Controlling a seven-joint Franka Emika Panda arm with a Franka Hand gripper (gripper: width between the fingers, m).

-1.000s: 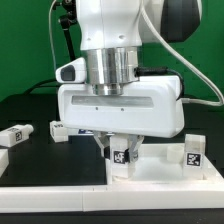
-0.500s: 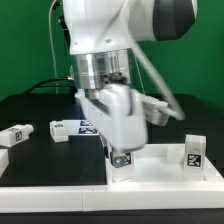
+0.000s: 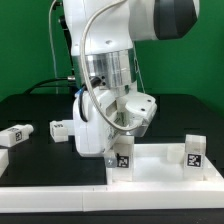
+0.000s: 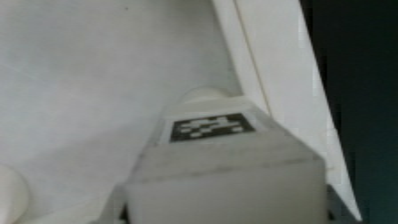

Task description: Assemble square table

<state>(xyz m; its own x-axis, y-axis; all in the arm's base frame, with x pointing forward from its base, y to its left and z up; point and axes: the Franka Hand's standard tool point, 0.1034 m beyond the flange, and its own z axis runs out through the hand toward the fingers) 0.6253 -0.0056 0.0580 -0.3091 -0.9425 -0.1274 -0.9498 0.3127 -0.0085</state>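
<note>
The white square panel (image 3: 155, 172) lies at the exterior view's lower right, with a raised rim. A short white leg post (image 3: 122, 159) with a black-and-white tag stands upright at its near left corner. My gripper (image 3: 121, 148) comes down from above and is shut on the top of this post. In the wrist view the same post (image 4: 214, 135) fills the middle, next to the panel's rim (image 4: 267, 70); my fingers are hidden there. A second leg post (image 3: 193, 153) stands upright at the panel's right corner.
Two loose tagged leg posts lie on the black table at the exterior view's left, one (image 3: 13, 135) near the edge and one (image 3: 60, 130) beside the arm. A long white border bar (image 3: 50, 188) runs along the front.
My hand has turned about its vertical axis while staying over the corner leg post. The post and panel stay in place.
</note>
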